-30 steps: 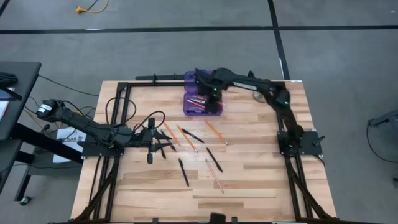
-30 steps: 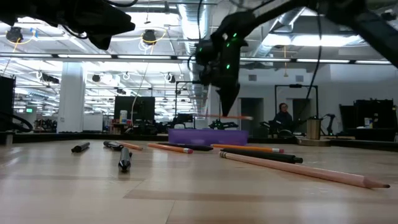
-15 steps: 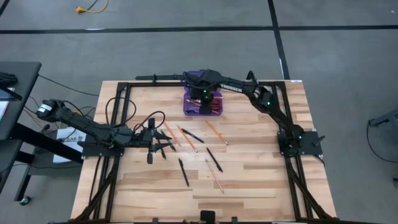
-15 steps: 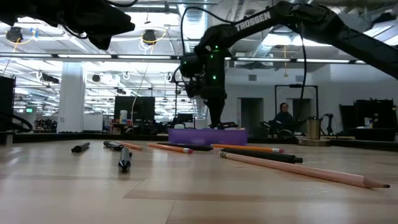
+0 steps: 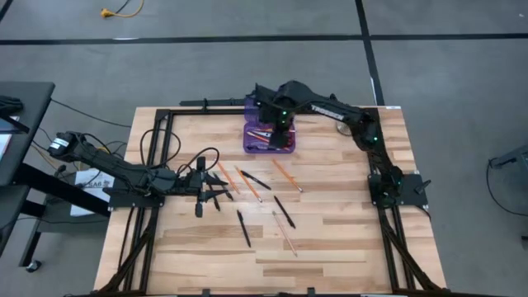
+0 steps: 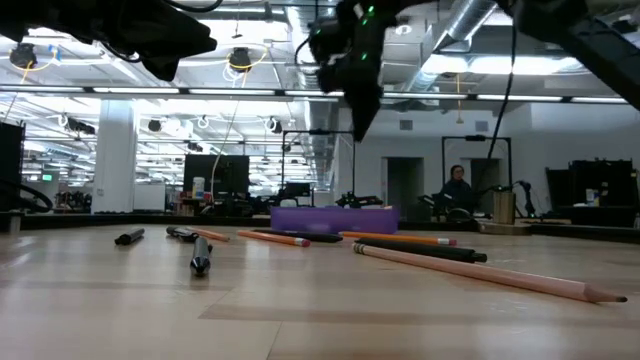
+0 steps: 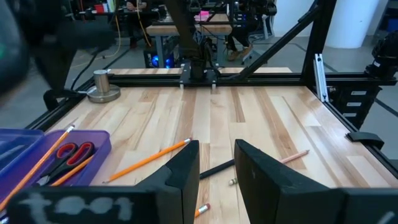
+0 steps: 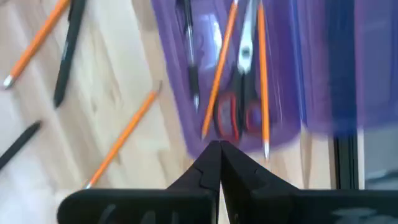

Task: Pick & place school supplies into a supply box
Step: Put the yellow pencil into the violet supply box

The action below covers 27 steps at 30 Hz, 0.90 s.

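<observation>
Two closed fingers of the right gripper hover above the purple box

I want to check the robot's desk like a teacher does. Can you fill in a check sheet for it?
Surface: wooden table with a black frame round it.
Job's things: purple box open, with scissors, pencils and a pen inside; more pencils and pens loose on the table.
Clutter: a silver metal disc near the table's edge.
Claws: right claw shut and empty, up above the box; left claw partly open, holding nothing, over the loose pens.
Cables: black wires looped by the left arm; a yellow cord on the floor.
Surroundings: a big hall; a person far behind the table.
</observation>
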Available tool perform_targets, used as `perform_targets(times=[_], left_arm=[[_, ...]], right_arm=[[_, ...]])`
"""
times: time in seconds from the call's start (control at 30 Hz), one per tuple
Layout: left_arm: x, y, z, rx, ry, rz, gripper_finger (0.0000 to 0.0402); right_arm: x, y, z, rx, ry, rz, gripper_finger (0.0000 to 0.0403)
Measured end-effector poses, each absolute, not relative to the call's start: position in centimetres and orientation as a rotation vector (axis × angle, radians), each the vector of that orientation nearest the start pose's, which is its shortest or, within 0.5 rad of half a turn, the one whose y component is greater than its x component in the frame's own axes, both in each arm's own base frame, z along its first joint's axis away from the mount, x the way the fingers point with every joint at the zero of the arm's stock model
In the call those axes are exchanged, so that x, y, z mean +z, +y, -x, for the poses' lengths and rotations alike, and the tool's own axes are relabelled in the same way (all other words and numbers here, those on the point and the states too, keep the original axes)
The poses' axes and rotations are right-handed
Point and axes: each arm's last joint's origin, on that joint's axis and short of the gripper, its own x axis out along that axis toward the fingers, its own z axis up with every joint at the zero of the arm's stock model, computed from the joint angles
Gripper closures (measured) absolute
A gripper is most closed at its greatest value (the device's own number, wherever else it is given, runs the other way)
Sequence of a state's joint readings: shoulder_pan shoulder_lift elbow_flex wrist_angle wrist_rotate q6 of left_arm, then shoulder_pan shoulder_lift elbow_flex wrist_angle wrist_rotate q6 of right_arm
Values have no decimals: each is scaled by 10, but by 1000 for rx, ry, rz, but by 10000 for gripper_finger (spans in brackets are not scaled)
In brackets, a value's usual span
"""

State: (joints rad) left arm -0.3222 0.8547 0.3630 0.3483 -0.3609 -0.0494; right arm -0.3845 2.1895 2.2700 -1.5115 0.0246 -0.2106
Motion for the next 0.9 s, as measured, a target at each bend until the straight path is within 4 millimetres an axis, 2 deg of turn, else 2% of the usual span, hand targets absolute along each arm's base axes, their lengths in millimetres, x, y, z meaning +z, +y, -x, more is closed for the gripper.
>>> perform_targets(times=[0.13,0.3,0.37,0.5,0.67,0.8,0.9], left_arm=[[226,-49,-179,38,134,2,310],[226,-50,-179,6,136,4,310],[226,-50,-179,-10,137,7,310],[226,-51,-178,-25,145,21,310],[224,-51,-178,-24,161,23,310],[224,-51,-178,-24,165,32,310],[224,-51,-178,-24,165,39,310]], right_arm=[[321,-152,-380,-232,1451,-149,391],[335,-137,-374,-202,1400,-178,340],[333,-131,-375,-195,1418,-181,320],[319,-119,-378,-175,1470,-187,284],[290,-109,-377,-147,1590,-190,250],[262,-108,-371,-191,1713,-184,246],[246,-110,-364,-259,1793,-142,257]])
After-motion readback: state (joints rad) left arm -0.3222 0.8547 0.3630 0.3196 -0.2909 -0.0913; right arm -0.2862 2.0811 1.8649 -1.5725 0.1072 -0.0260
